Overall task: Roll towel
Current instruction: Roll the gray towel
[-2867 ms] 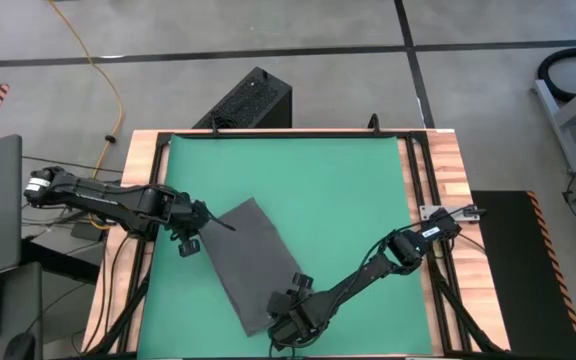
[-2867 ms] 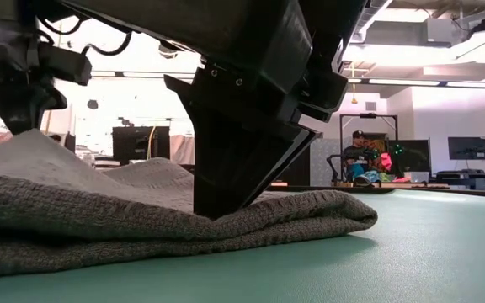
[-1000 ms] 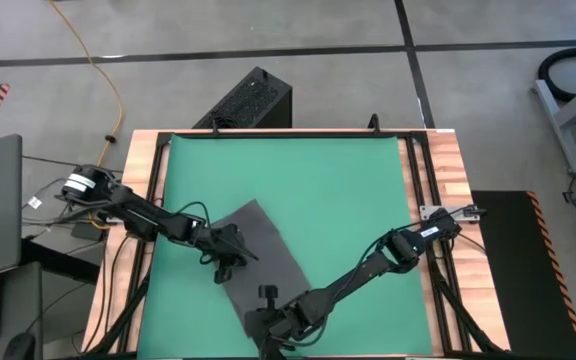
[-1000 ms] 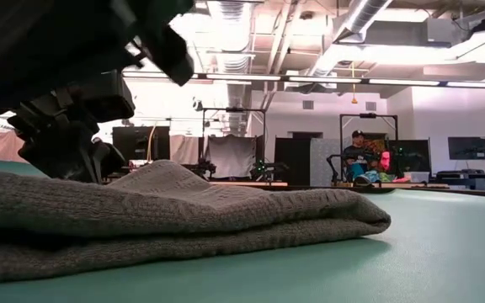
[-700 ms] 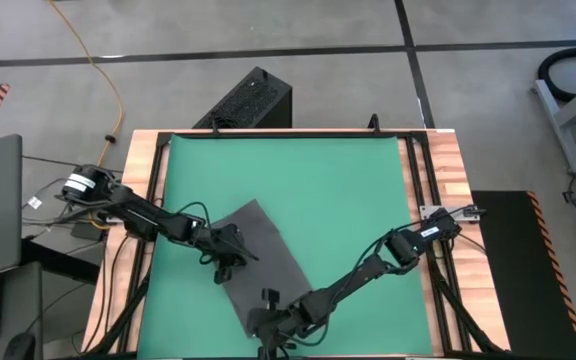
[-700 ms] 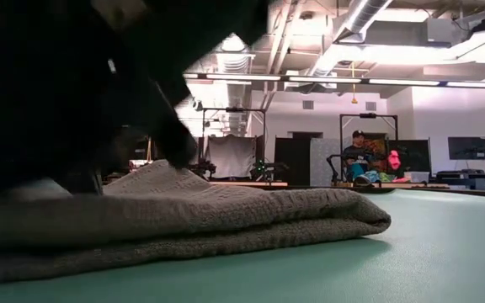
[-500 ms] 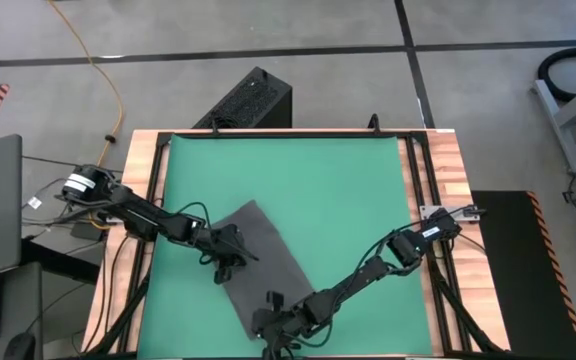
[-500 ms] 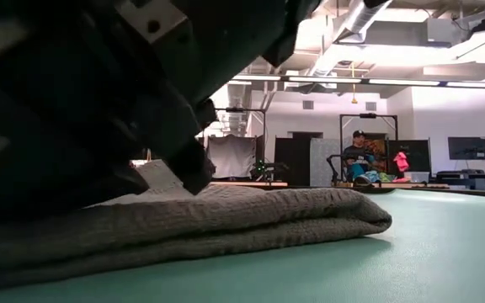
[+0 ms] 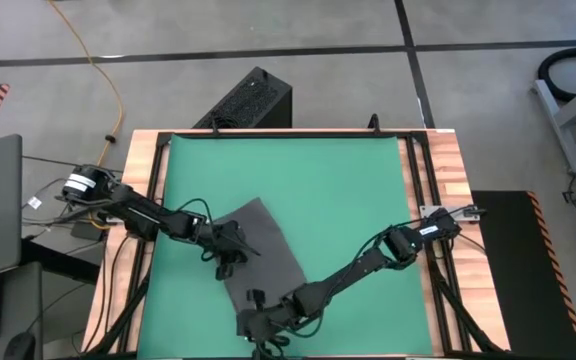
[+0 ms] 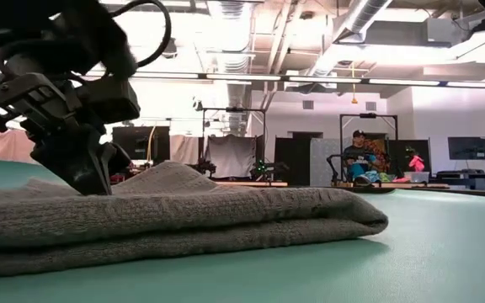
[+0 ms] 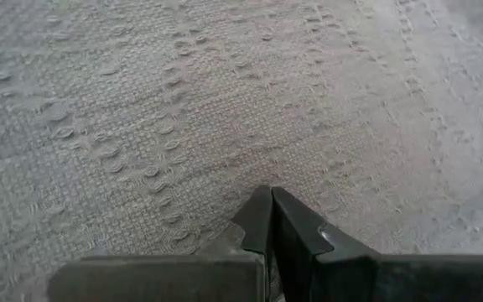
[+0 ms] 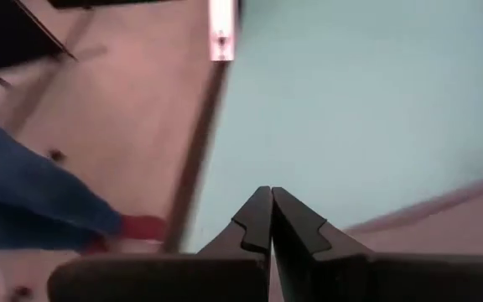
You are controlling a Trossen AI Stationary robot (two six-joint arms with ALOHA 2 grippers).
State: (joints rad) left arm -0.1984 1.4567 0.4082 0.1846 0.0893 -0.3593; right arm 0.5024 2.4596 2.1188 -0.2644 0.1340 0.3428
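Two grippers at work, only the left down at the towel (image 9: 258,255), which lies as a dark grey slanted rectangle on the green mat (image 9: 328,180), lower left of centre in the high view. No roll formed yet; in the low view the cloth (image 10: 175,215) reads as a flat fold, two layers thick, its rounded edge at centre right of the frame.

Left gripper (image 9: 230,250): sits over the towel's left portion, centre-left of the high view. Its wrist view shows the two dark fingers (image 11: 296,239) pressed together, tips meeting, pointed straight at the weave (image 11: 225,101). Nothing held between them. In the low view it stands at upper left, tips down on the cloth (image 10: 87,172).

Right gripper (image 9: 253,322): raised over the towel's lower end, bottom centre of the high view, arm reaching in from the right. Its wrist view shows the fingers (image 12: 296,239) likewise pressed together, empty, looking past mat (image 12: 367,101) and table edge to the floor.

Step in hand, as I judge it: setting up the start of the roll. One arm pins the cloth, the other is above the near end, no edge lifted so far.

Next move likely calls for the right gripper to part its fingers, catch the lower edge and turn it over toward the far end, with the left holding the cloth from sliding. Soft weave may bunch rather than curl if the grab is shallow.
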